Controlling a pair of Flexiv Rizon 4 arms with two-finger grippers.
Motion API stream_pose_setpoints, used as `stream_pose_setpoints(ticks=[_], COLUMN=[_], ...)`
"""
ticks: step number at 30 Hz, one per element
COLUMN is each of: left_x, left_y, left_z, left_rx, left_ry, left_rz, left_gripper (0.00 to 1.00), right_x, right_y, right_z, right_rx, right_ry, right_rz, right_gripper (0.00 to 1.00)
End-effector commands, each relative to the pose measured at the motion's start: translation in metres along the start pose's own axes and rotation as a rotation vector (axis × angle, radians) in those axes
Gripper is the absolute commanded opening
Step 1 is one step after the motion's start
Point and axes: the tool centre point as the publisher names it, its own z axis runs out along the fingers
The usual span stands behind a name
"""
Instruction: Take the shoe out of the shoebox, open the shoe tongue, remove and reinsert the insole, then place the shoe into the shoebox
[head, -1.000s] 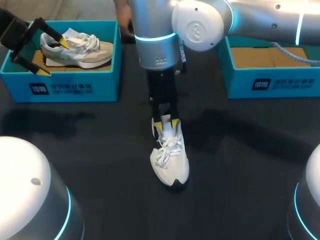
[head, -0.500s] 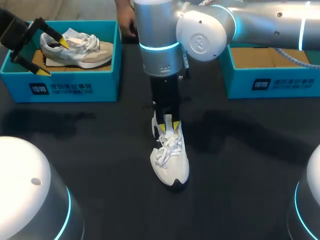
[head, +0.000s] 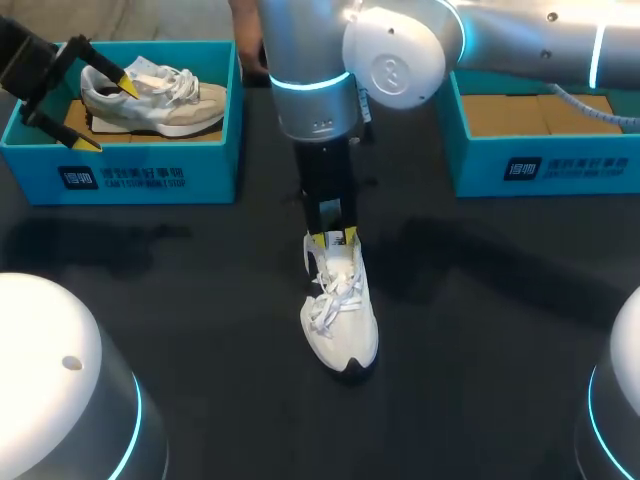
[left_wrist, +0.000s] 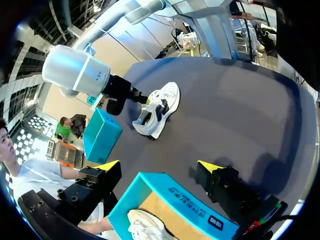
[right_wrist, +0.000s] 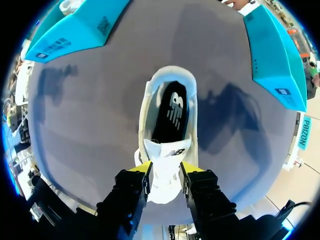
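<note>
My right gripper (right_wrist: 165, 172) is closed narrow on the soft tongue (right_wrist: 164, 159) of the white sneaker (head: 340, 318) that stands mid-table, toe toward 6 o'clock, with an empty-looking shoebox (head: 545, 168) at 2 o'clock from it. I judge this tongue light and floppy, best held near its top edge.

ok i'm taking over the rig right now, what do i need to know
Right gripper shut on the tongue of the white shoe, out on the table between the boxes.
Left gripper open over the left shoebox, which holds another shoe.
Right shoebox shows no shoe.
Insole lies in the white shoe.
Done: shoe out, tongue gripped.
To do, likely: insole out and back, shoe boxed.
</note>
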Motion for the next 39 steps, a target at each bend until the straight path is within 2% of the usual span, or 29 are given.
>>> stream_pose_setpoints(ticks=[1, 5, 10, 14, 17, 19, 22, 24, 29, 30, 31, 32, 39], left_x=[0.0, 0.0, 0.0, 0.0, 0.0, 0.0, 0.0, 0.0, 0.0, 0.0, 0.0, 0.0, 0.0], left_y=[-0.001, -0.001, -0.001, -0.001, -0.001, -0.001, -0.001, -0.001, -0.001, -0.001, -0.001, -0.001, -0.001], left_z=[-0.001, -0.001, -0.001, -0.001, -0.001, -0.001, -0.001, -0.001, -0.001, -0.001, -0.001, -0.001, -0.001], left_rx=[-0.002, -0.002, -0.002, -0.002, -0.002, -0.002, -0.002, -0.002, -0.002, -0.002, -0.002, -0.002, -0.002], left_ry=[0.003, 0.003, 0.003, 0.003, 0.003, 0.003, 0.003, 0.003, 0.003, 0.003, 0.003, 0.003, 0.003], left_rz=[0.0, 0.0, 0.0, 0.0, 0.0, 0.0, 0.0, 0.0, 0.0, 0.0, 0.0, 0.0, 0.0], left_gripper=[1.0, 1.0, 1.0, 1.0, 1.0, 1.0, 1.0, 1.0, 1.0, 1.0, 1.0, 1.0, 1.0], right_x=[0.001, 0.002, 0.0, -0.003, -0.008, -0.01, -0.007, -0.003, 0.005, 0.006, 0.006, 0.006, 0.006], right_y=[0.009, 0.019, 0.022, 0.016, 0.012, 0.013, 0.016, 0.018, 0.024, 0.024, 0.025, 0.025, 0.025], right_z=[0.01, 0.02, 0.028, 0.013, -0.001, -0.007, -0.013, -0.017, -0.03, -0.032, -0.034, -0.034, -0.034], right_rx=[-0.002, -0.007, 0.001, -0.029, -0.086, -0.133, -0.206, -0.226, -0.272, -0.274, -0.283, -0.283, -0.283], right_ry=[0.008, 0.022, 0.031, 0.013, 0.031, 0.036, 0.017, -0.033, -0.083, -0.094, -0.1, -0.1, -0.1], right_rz=[-0.007, -0.011, -0.012, -0.007, -0.024, -0.076, -0.255, -0.36, -0.517, -0.53, -0.537, -0.537, -0.537], right_gripper=[0.36, 0.36, 0.35, 0.36, 0.37, 0.39, 0.44, 0.47, 0.49, 0.51, 0.73, 1.0, 1.0])
